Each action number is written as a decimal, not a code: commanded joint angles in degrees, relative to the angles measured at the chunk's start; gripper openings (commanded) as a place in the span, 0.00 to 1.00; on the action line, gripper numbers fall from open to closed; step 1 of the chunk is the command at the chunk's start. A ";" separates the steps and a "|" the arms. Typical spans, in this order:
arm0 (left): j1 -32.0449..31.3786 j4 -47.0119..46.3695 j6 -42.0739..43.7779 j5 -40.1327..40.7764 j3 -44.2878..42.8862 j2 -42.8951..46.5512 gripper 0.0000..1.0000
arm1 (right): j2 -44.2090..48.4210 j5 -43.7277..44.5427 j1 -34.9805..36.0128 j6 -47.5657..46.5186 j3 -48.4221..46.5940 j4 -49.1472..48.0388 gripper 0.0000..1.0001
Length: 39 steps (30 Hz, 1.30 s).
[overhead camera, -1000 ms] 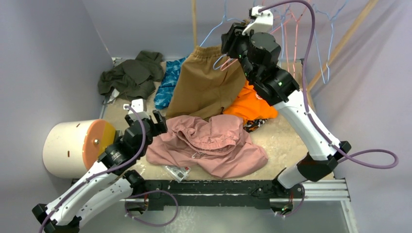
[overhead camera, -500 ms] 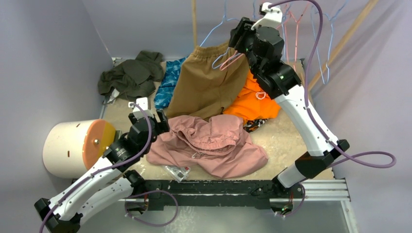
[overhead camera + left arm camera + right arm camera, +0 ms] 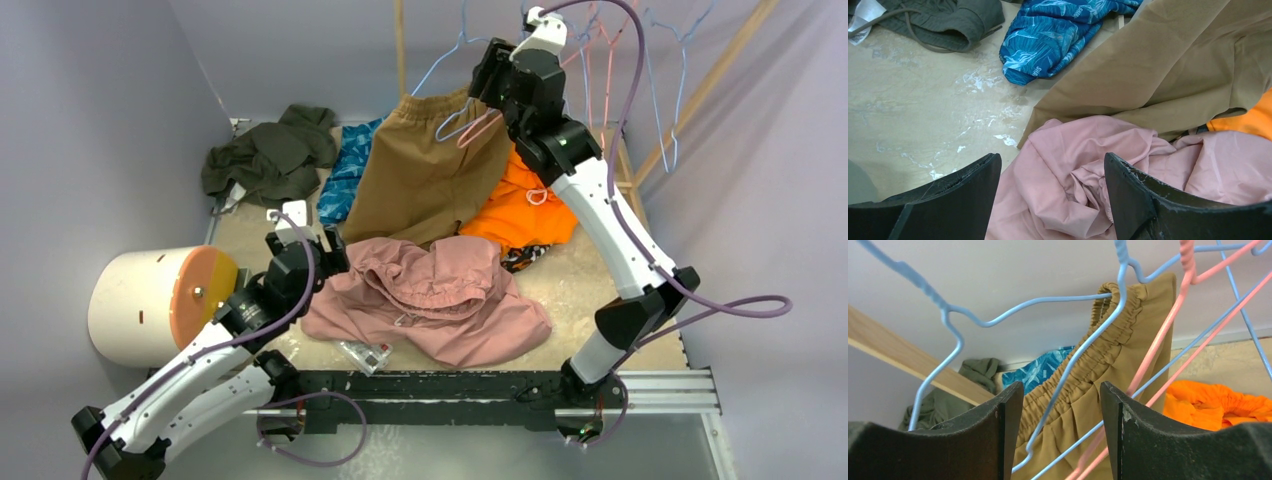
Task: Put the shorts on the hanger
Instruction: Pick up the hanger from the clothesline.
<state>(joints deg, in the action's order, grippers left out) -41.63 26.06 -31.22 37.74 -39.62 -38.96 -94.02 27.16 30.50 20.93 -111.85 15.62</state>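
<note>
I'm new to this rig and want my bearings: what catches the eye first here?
The crumpled dusty-pink shorts lie in the near middle of the scene, with the left gripper open over their left edge. At the back, the right gripper is raised and open, a wire of the light-blue hanger between its jaws, beside hanging tan-brown shorts.

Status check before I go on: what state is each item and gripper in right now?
Left gripper: open, over the pink shorts.
Right gripper: open, raised at the blue hanger.
Pink shorts: crumpled on the table, not gripped, not hung.
Blue hanger: hanging, its wire passing through the right gripper, unclamped.
Tan shorts: waistband up beside the blue hanger, rest draped down.
</note>
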 commanded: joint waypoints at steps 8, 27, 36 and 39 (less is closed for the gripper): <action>0.33 -2.51 1.59 0.72 -1.35 -0.51 0.74 | 0.20 0.13 -1.76 1.49 -0.15 -0.47 0.56; 0.40 -2.51 1.43 0.51 -1.42 -1.27 0.73 | 10.39 1.93 -4.41 -0.98 9.19 -0.87 0.47; 0.45 -2.76 1.44 -0.09 -1.36 -1.47 0.73 | 17.67 -5.03 -4.40 -2.02 11.48 -7.13 0.54; 0.50 -2.86 1.44 -0.36 -1.38 -1.64 0.73 | 15.95 -6.36 -4.40 -2.50 7.88 -5.14 0.55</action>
<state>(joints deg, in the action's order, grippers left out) -41.52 25.78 -30.61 37.65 -39.62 -40.60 -78.56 23.99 26.20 20.03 -99.72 13.98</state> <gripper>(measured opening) 0.734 0.543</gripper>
